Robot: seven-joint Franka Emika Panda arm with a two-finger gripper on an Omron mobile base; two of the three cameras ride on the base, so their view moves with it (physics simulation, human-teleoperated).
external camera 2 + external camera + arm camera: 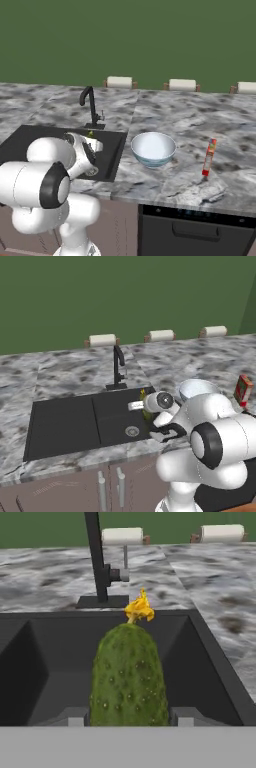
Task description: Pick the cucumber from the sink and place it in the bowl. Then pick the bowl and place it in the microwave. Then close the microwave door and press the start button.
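Dark-green and bumpy, the oblong cucumber (129, 674) with its yellow blossom tip stands between the gripper (129, 716) tips, its long axis pointing away from the hand toward the slim black faucet (97, 559). The jaws look pinched on it, over the matte black sink (65, 421). The white, blue-patterned bowl (153, 148) waits on the counter to the right.

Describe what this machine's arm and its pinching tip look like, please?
The arm is glossy white, built of fat rounded segments with dark bands and round black caps at the joints. No loose cables or markings show. The end effector ends in two small grey blocky fingertips.
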